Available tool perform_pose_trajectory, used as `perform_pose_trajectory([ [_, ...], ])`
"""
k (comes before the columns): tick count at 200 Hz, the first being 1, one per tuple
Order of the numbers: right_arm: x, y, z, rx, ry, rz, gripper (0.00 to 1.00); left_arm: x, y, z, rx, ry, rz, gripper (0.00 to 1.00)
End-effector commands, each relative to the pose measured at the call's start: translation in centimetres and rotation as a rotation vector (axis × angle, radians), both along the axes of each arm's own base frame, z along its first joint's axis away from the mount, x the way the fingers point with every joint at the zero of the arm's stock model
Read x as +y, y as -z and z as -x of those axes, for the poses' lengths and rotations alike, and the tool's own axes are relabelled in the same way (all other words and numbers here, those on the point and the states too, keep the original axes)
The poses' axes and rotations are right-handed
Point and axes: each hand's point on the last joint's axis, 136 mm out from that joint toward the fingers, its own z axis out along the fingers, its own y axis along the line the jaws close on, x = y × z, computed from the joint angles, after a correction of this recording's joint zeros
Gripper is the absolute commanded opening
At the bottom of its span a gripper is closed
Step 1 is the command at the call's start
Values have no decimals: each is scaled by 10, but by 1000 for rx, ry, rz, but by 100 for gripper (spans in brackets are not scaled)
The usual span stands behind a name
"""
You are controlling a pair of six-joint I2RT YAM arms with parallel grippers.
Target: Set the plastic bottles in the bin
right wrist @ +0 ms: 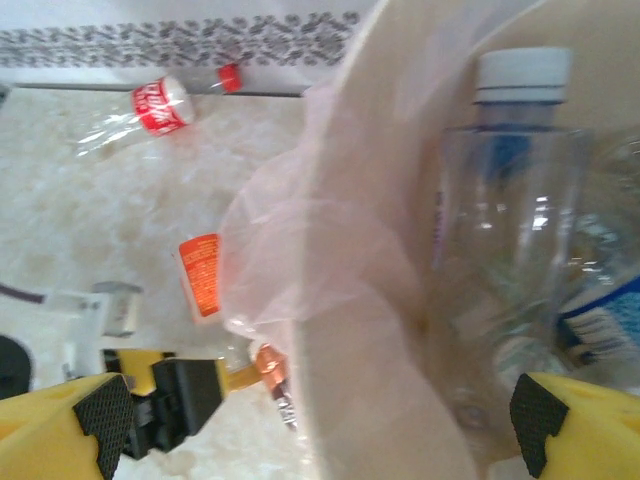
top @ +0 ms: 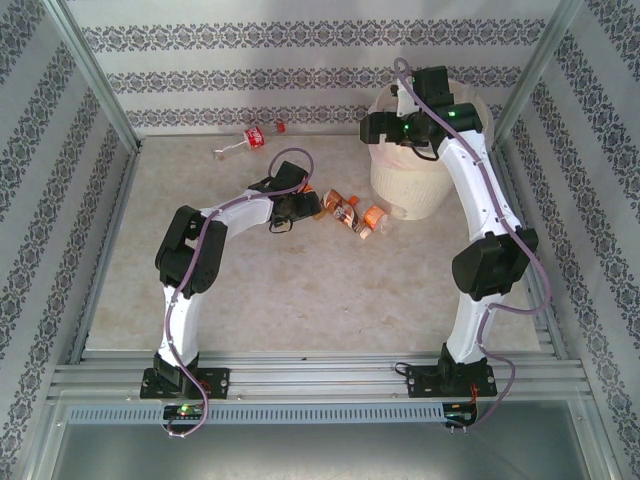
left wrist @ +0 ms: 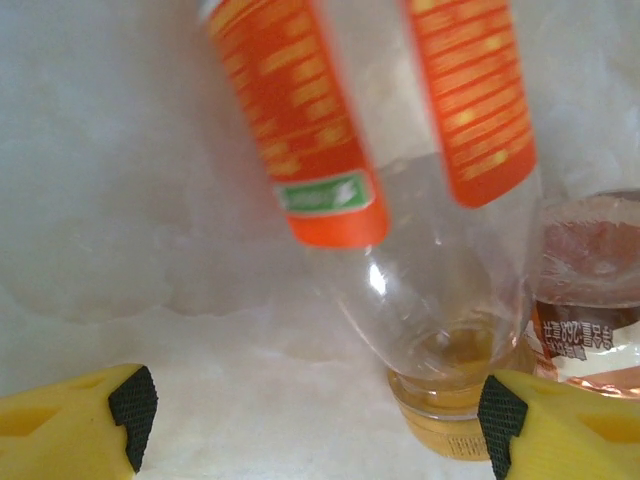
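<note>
My left gripper (top: pixel 303 206) is open and low over the table, next to two orange-labelled plastic bottles (top: pixel 343 210) (top: pixel 372 221). In the left wrist view a clear bottle with orange labels (left wrist: pixel 420 290) lies between the wide-open fingers (left wrist: pixel 315 420), its orange cap against the right pad (left wrist: pixel 500 420). A third bottle with a red label (top: pixel 245 139) lies by the back wall. My right gripper (top: pixel 380 128) hangs open over the bin (top: pixel 410 185); in the right wrist view its fingers (right wrist: pixel 318 425) straddle the bin's rim (right wrist: pixel 370 250). A white-capped clear bottle (right wrist: pixel 515 200) stands inside.
A crushed bottle with a brownish label (left wrist: pixel 590 300) lies just right of the left gripper. A blue-labelled bottle (right wrist: pixel 610 320) lies in the bin, and its pink liner (right wrist: pixel 280 230) hangs over the rim. Patterned walls close in the table on three sides.
</note>
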Motion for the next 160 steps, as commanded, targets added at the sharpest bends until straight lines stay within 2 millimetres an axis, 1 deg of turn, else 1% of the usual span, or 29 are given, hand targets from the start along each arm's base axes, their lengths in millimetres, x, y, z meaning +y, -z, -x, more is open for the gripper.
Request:
perform_pose_trajectory([
  [1, 32, -23, 18, -12, -110, -147, 98, -13, -10, -5, -51, 64, 16, 87],
  [18, 43, -30, 25, -8, -164, -198, 98, -16, -17, -5, -86, 83, 35, 88],
  [28, 50, -33, 28, -6, -191, -220, 98, -17, -18, -7, -93, 87, 40, 89],
  [56, 62, -42, 36, -13, -238, -269, 98, -19, -11, -12, -72, 73, 36, 91],
  [74, 62, -48, 38, -26, -233, -278, 98, -9, -3, -13, -24, 13, -16, 92],
  [87, 58, -54, 38, -49, -216, -273, 98, -6, -2, -14, -10, -10, -30, 93],
  [104, 45, -60, 36, -82, -156, -249, 98, 0, -5, -12, -19, -45, -37, 95],
  [116, 34, -65, 35, -110, -116, -229, 98, 6, -11, -8, -35, -63, -44, 95],
  [138, 18, -70, 40, -175, -73, -182, 98, 15, -32, -1, -87, -84, -25, 99],
  [152, 7, -72, 41, -222, -21, -158, 98, 16, -43, -1, -107, -96, -9, 100],
  [160, -1, -75, 42, -243, 15, -160, 98, 14, -44, -2, -103, -99, 0, 100],
])
